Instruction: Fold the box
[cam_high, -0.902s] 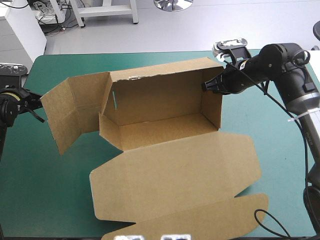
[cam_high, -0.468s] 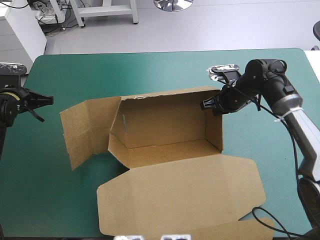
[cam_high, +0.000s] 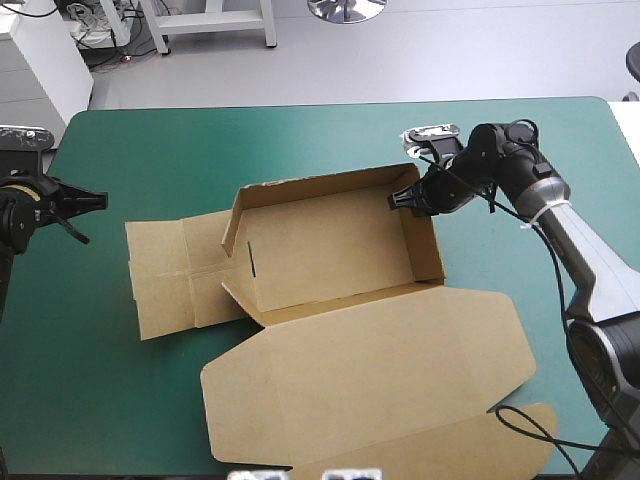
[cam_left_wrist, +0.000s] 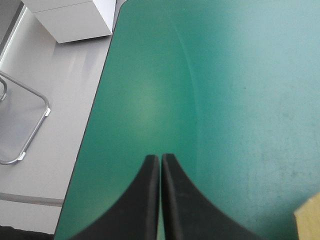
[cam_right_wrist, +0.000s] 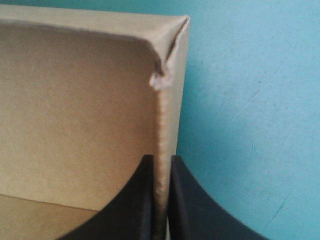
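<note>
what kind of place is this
Likely a robotics lab bench: a teal-green covered table, the right claw shut on a wall of the half-folded brown box, the left claw shut and empty.

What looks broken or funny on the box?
The box has a crumpled, frayed spot on the top edge of the end wall that the right gripper pinches, just short of the corner. Its opposite end flap lies flat on the teal-green cover instead of standing. Nothing else stands out.
</note>
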